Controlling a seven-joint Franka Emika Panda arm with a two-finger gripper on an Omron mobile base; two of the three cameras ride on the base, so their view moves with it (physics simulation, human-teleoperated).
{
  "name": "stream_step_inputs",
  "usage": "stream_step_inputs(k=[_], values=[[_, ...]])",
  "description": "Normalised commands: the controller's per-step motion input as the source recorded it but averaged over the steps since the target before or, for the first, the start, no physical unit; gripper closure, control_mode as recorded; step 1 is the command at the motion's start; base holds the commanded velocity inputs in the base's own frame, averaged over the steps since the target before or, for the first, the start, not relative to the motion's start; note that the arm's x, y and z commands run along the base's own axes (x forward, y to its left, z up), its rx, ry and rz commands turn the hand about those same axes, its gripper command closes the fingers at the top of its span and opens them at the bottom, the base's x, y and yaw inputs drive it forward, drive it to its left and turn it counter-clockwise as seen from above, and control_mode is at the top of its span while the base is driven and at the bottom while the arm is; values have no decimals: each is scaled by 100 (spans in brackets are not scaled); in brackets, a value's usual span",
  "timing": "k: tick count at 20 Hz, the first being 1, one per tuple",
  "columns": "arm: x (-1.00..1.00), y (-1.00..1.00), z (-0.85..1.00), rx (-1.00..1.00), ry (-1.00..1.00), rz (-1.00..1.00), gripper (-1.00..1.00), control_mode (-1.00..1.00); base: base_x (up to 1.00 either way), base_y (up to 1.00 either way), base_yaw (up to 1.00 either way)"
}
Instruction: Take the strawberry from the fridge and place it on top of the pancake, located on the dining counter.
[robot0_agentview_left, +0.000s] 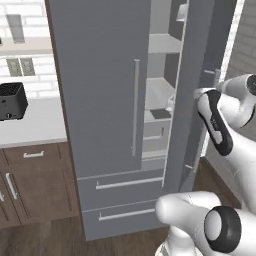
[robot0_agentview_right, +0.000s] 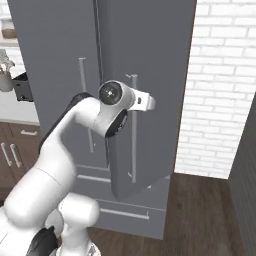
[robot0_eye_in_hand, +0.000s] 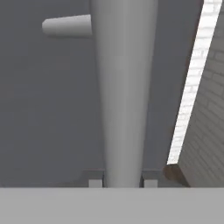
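The fridge fills the middle of the left base view: one matte grey unit with two doors, two long vertical bar handles and two bottom drawers, each with one horizontal pull. Its right door stands ajar, and through the gap three pale shelves show at the upper centre, with a small pale rack on the inside of the door; no red fruit can be made out there.

In the hand view the right door's handle runs top to bottom through the centre of the frame, and the end effector is closed around it, one fingertip on each side at the bottom.

At the left edge of the left base view one black toaster sits on a white worktop above brown cabinets. A white brick wall occupies the right of the right base view.
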Motion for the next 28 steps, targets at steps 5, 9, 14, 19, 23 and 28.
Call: stream_step_inputs(k=[5,9,14,19,23,28], values=[[-89,-94,-18,0,8,0,100,-100,0,0,0],[-89,-60,16,0,2,0,-100,-100,0,0,0],[-99,-6,24,-3,10,-6,-100,-100,0,0,0],[-19,93,22,-30,27,-2,-100,-100,0,0,0],[5,97,10,-47,33,-1,-100,-100,0,0,0],[15,92,0,-52,40,0,-100,-100,0,0,0]])
